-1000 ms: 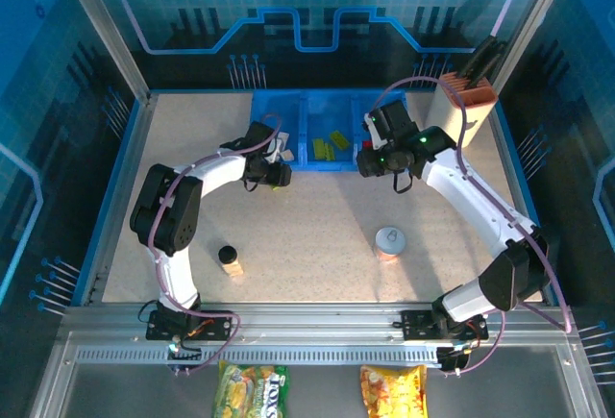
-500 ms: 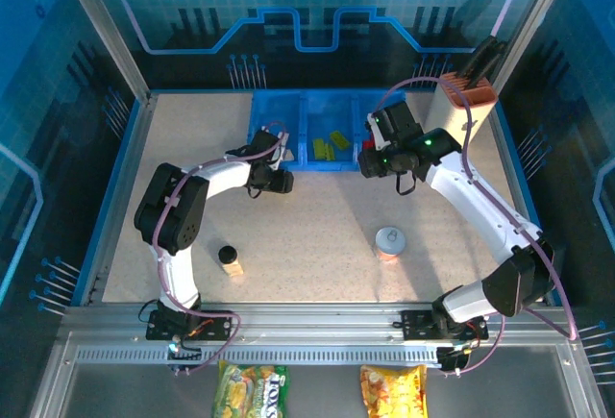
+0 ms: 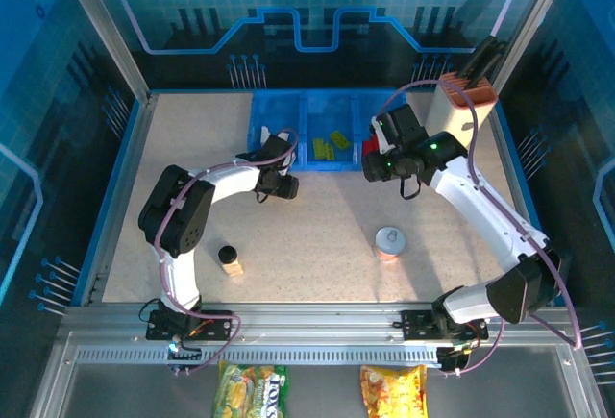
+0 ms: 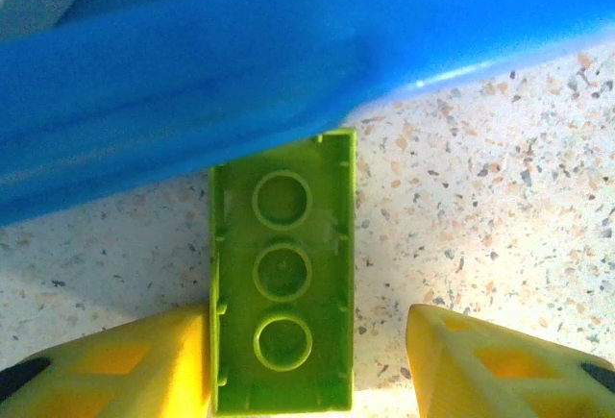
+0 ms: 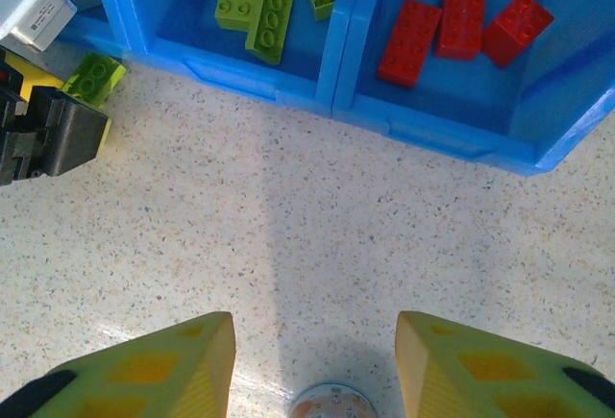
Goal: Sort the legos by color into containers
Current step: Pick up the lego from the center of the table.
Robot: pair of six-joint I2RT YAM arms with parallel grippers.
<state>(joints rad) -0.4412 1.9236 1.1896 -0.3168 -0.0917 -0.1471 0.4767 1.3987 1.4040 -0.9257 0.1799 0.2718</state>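
**Green brick hard against the tray wall, jaws only half on it**

Your left gripper (image 4: 306,356) straddled one lime green brick (image 4: 282,307). The brick lay hollow side up on the table (image 4: 500,197), just outside the near wall of the blue tray (image 4: 240,82), with its far end touching that wall. The jaws stood about half open and had not closed. One finger (image 4: 144,360) touched the brick's long side, and the other stood apart from it with bare table between. Your right gripper (image 5: 315,360) hung farther out from the tray, jaws apart and holding nothing, above the top of a can (image 5: 332,404).

The danger, as I judge it, was that one-sided contact. Closing from there would let the touching finger shove the brick sideways before the other finger met it. With the far end against the wall, the brick could twist or wedge under the wall's lip. A straight lift might then catch the lip and drag the tray. That would disturb the green bricks (image 5: 259,5) in its middle compartment and the red bricks (image 5: 456,19) in the compartment beside it.

You could not tell whether the brick's far end sat under the lip or merely against it. Both fingers were cut off at the picture's edge. In the overhead view the left arm (image 3: 226,176) covered part of the tray's third compartment, and the pale shapes beyond the wall were too blurred to name.
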